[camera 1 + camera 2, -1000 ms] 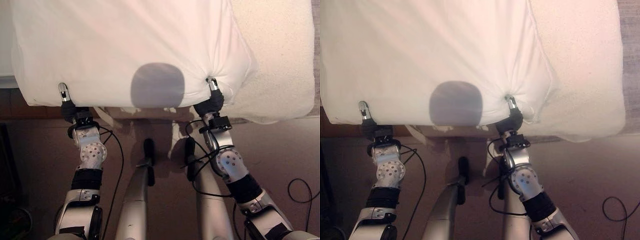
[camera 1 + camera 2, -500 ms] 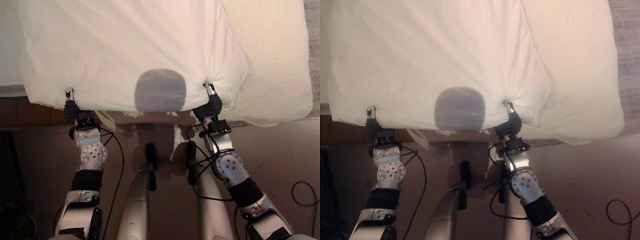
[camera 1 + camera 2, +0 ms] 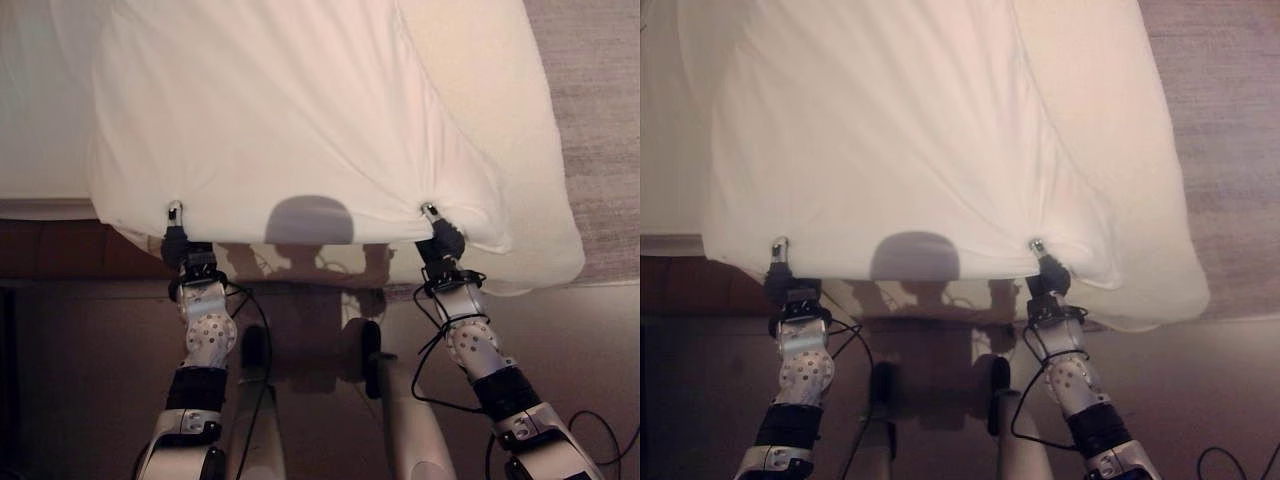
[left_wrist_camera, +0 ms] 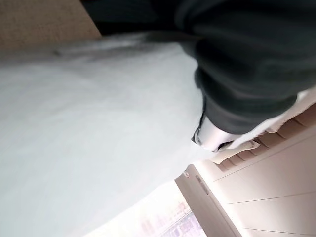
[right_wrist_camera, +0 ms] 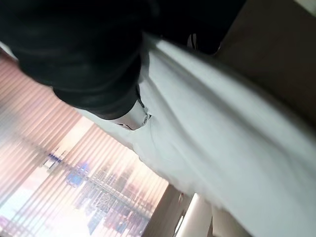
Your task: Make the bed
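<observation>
A white duvet (image 3: 290, 110) is stretched out before me over a cream mattress (image 3: 530, 170). My left hand (image 3: 175, 232) pinches its near edge on the left, thumb on top and fingers under the cloth. Over on the right my right hand (image 3: 438, 230) grips the same edge, where the cloth puckers around the thumb. The left wrist view has the left hand (image 4: 217, 133) pressed against the white duvet (image 4: 89, 148). The right wrist view has the right hand (image 5: 126, 116) curled on the duvet (image 5: 217, 143) from below.
The mattress edge juts out to the right past the duvet. A grey carpet (image 3: 600, 100) lies to the right of the bed. Dark brown floor (image 3: 80, 340) spreads under my arms. A pale bed surface (image 3: 40, 120) shows at the left.
The camera has shifted, so the duvet edge sits further right and lower in view. Both hands are now clamped on the near edge, which now looks flatter and more drawn out.
</observation>
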{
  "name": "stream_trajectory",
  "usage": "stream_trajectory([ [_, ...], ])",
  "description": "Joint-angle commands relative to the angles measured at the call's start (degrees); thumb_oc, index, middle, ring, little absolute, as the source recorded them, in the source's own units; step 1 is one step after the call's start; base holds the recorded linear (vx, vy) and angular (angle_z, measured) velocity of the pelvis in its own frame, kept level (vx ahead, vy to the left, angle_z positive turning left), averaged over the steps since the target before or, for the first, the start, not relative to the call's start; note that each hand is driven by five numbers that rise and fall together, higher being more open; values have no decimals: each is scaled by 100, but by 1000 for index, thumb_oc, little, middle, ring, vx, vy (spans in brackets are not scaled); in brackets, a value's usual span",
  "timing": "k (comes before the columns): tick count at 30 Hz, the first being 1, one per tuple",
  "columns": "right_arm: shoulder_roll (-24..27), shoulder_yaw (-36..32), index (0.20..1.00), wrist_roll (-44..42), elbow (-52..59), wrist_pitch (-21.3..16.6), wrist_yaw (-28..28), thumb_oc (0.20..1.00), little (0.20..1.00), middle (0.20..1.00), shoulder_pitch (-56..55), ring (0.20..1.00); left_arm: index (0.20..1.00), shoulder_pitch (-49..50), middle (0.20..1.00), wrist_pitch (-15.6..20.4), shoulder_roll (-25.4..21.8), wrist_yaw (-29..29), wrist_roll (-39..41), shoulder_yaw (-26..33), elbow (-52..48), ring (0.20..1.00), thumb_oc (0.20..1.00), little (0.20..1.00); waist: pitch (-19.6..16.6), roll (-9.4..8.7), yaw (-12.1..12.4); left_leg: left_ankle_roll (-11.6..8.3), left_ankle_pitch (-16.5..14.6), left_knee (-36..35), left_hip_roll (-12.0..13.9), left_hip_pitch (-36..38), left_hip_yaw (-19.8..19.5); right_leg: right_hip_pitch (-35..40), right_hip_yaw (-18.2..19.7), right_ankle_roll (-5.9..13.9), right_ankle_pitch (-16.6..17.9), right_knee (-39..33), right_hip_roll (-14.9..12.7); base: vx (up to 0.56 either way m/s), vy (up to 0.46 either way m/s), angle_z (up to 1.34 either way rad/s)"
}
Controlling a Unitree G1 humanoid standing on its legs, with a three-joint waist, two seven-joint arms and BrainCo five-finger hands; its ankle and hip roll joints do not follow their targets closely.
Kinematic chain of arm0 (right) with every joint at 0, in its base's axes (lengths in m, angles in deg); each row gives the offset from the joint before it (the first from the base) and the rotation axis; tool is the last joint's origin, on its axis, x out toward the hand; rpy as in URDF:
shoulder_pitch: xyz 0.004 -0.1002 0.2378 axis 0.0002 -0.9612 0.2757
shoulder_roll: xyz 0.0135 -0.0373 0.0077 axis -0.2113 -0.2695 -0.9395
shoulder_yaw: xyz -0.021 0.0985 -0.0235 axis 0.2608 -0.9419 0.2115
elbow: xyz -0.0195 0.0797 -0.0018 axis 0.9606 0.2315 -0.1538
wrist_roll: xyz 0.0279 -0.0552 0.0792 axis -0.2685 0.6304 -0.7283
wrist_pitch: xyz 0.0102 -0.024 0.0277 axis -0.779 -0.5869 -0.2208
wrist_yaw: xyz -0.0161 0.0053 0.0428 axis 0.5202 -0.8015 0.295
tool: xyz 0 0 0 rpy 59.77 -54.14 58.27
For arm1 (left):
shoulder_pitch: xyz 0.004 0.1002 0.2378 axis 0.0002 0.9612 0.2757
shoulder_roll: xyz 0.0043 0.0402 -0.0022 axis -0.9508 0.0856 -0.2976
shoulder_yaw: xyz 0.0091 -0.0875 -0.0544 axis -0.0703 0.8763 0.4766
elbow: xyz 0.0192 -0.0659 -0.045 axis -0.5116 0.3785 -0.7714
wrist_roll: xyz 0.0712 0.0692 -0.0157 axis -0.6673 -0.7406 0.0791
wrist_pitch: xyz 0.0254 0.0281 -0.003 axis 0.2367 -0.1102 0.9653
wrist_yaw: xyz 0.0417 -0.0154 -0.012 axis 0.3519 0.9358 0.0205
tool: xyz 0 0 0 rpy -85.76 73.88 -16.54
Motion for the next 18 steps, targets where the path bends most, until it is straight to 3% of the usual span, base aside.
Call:
stream_trajectory([
  [1,451,-889,200,865,70,-893,-744,200,200,200,-935,200,200,193,200,851,-623,-361,40,543,-93,200,200,200,-599,79,-105,97,56,833,-505,-404,436,417,18,797,1002,-1446,-788,19,666,-20],
  [2,424,-932,200,1097,-35,-882,-790,200,200,200,-920,200,200,152,200,866,-617,-401,35,474,20,200,200,200,-579,48,-93,174,-254,1398,-803,-561,475,565,84,857,1423,-1771,-1001,0,465,-5],
  [3,419,-935,200,1102,-34,-881,-794,200,200,200,-915,200,200,144,200,867,-623,-406,40,473,26,200,200,200,-588,40,-96,188,-252,1436,-821,-608,477,554,88,870,1463,-1808,-1017,38,710,8],
  [4,314,-926,200,1065,-258,-930,-824,200,200,200,-837,200,200,294,200,825,-638,-527,34,411,60,200,200,200,-640,63,-53,432,-669,1744,-1006,-650,666,666,85,870,2079,-2327,-1370,30,487,12],
  [5,313,-926,200,1065,-258,-930,-824,200,200,200,-837,200,200,294,200,825,-639,-527,34,411,60,200,200,200,-646,59,-54,434,-667,1743,-1010,-656,669,661,88,872,2084,-2333,-1375,32,939,2],
  [6,173,-843,200,1163,-446,-884,-881,200,200,200,-758,200,200,466,200,785,-583,-459,-151,291,47,200,200,200,-658,115,51,585,-902,2021,-1144,-656,982,777,-533,843,2347,-2696,-1596,-23,614,-13],
  [8,172,-809,200,1183,-578,-896,-809,200,200,200,-835,200,200,427,200,710,-536,-494,-102,244,161,200,200,200,-680,139,-56,691,-844,1912,-1344,-637,1014,775,-330,670,1775,-2327,-1206,-41,609,-78],
  [9,194,-797,200,1262,-646,-862,-796,200,200,200,-884,200,200,446,200,634,-514,-537,-154,186,180,200,200,200,-682,159,-103,760,-734,1718,-1481,-543,1052,625,-183,525,1311,-2023,-677,-48,376,-65],
  [10,197,-801,200,1239,-681,-914,-787,200,200,200,-911,200,200,474,200,603,-477,-542,-187,182,168,200,200,200,-693,163,-104,770,-667,1567,-1555,-495,1055,514,-132,466,1096,-1862,-442,-67,314,-20],
  [12,105,-703,200,1158,-774,-957,-728,200,200,200,-1023,200,200,646,200,534,-333,-470,-283,78,16,200,200,200,-679,99,-88,800,-451,1122,-1738,-301,1102,329,-392,307,749,-1243,337,-78,198,-13],
  [14,157,-657,200,1344,-794,-990,-791,200,200,200,-1153,200,200,738,200,404,-311,-351,-480,-54,-12,200,200,200,-692,96,-155,857,-264,740,-1906,-131,976,294,-92,213,490,-712,973,-51,88,20],
  [16,90,-607,200,1177,-841,-1022,-772,200,200,200,-1217,200,200,793,200,355,-230,-231,-548,-231,-44,200,200,200,-737,105,-159,907,-59,455,-2079,-55,920,429,-69,102,336,-602,1347,-42,42,45],
  [18,155,-580,200,1307,-757,-975,-823,200,200,200,-1302,200,200,938,200,328,-98,-204,-549,-278,-139,200,200,200,-795,193,-159,917,56,238,-2171,-26,825,517,17,-13,307,-796,1329,-49,15,24],
])
